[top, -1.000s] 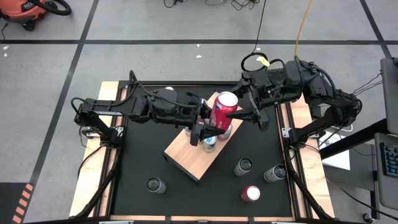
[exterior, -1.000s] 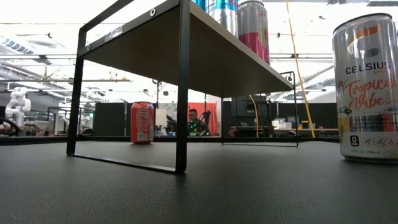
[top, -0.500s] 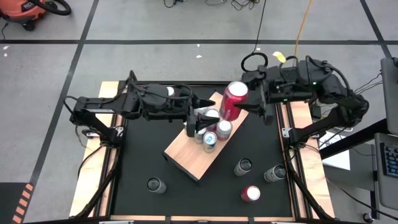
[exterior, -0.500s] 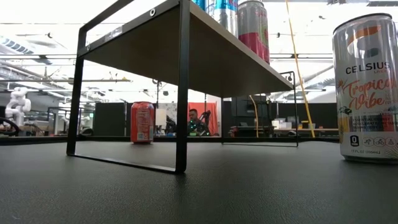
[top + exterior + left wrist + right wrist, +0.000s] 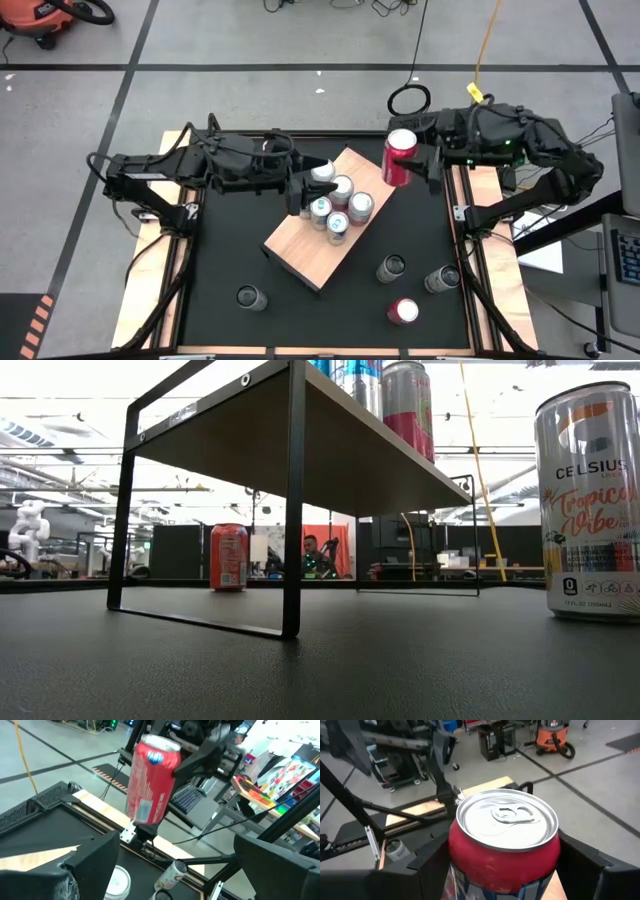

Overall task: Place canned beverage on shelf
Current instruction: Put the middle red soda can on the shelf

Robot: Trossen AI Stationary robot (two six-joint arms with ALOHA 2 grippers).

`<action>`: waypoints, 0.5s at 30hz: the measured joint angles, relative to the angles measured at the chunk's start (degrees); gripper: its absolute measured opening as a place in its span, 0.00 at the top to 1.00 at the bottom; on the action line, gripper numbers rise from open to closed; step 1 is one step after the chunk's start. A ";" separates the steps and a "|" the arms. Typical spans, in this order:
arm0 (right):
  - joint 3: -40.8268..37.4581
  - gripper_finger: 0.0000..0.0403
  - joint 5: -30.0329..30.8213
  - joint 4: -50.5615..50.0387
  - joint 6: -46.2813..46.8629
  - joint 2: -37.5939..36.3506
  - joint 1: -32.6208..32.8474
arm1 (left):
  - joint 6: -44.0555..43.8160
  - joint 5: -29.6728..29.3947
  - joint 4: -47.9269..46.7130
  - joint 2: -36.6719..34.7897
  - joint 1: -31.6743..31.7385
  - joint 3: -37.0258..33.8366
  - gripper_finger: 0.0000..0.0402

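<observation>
Overhead, I saw the shelf [image 5: 318,232] lying at an angle on the black tabletop [image 5: 225,262], its tan board directly ahead of my left gripper [image 5: 296,195] and off to the side of my right gripper [image 5: 412,163]. My right gripper was clamped on the red can [image 5: 399,156], carrying it upright in the air just past the shelf's far corner, apart from the board. My right wrist camera showed the can's silver lid and pull tab filling the space between the dark fingers [image 5: 432,857]. My left gripper hovered at the shelf's edge with its fingers spread apart and nothing between them, right beside the five cans [image 5: 336,203] clustered on the board. From my left wrist camera the red can hung tilted ahead, well beyond the spread fingers [image 5: 92,860]. Beyond the shelf, toward the table's near edge and away from both grippers, stood four loose cans [image 5: 400,290] on the tabletop, one with a red body.
</observation>
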 joint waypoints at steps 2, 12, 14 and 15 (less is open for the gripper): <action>-3.53 0.31 -0.02 1.59 0.16 -1.36 0.31 | -1.00 -0.02 -0.16 0.00 -0.18 0.00 0.02; -29.00 0.31 0.02 23.19 -1.25 -9.87 -0.21 | -4.00 -0.20 -2.14 -0.15 -1.95 0.00 0.02; -31.98 0.31 0.06 25.99 -1.62 -9.96 -0.97 | -3.98 -0.33 -2.11 -0.15 -2.28 0.00 0.02; -32.95 0.31 0.05 27.07 -2.05 -9.85 -1.34 | -3.98 -0.39 -2.14 -0.15 -2.36 0.00 0.02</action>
